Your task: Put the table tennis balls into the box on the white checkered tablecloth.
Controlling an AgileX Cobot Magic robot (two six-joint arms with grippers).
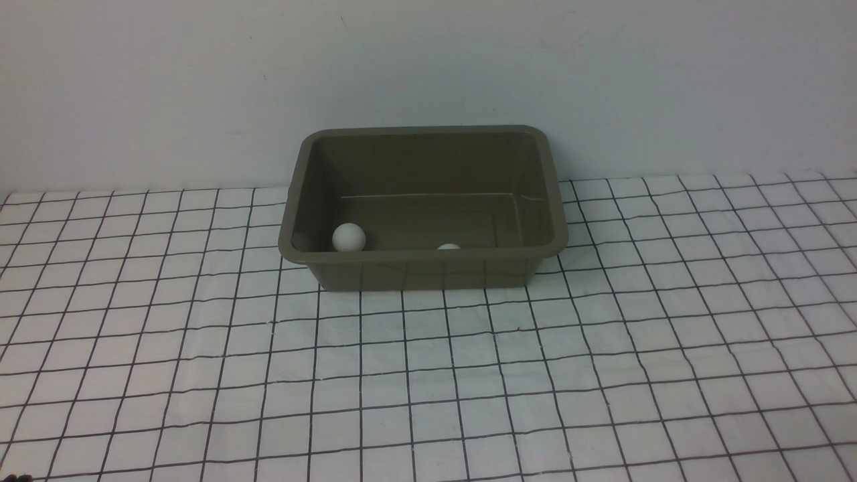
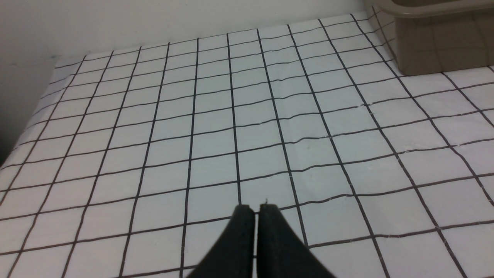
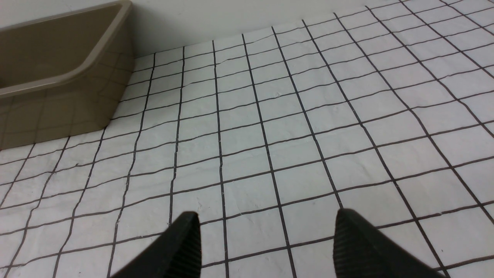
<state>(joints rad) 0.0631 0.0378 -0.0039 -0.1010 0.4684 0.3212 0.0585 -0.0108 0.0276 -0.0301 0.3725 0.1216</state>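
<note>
The olive-grey box point(image 1: 423, 261) stands on the white checkered tablecloth point(image 1: 428, 375) near the back wall. One white table tennis ball point(image 1: 349, 237) lies inside it at the front left. The second ball point(image 1: 448, 246) lies inside near the front wall, mostly hidden by the rim. Neither gripper shows in the front view. My left gripper point(image 2: 255, 208) is shut and empty above bare cloth, with the box's corner point(image 2: 440, 46) well beyond it. My right gripper point(image 3: 266, 220) is open and empty above bare cloth, with the box point(image 3: 54, 88) well beyond it.
A plain pale wall rises right behind the box. The cloth's left edge point(image 2: 38, 112) shows in the left wrist view, with a dark drop beyond it. The cloth is slightly wrinkled.
</note>
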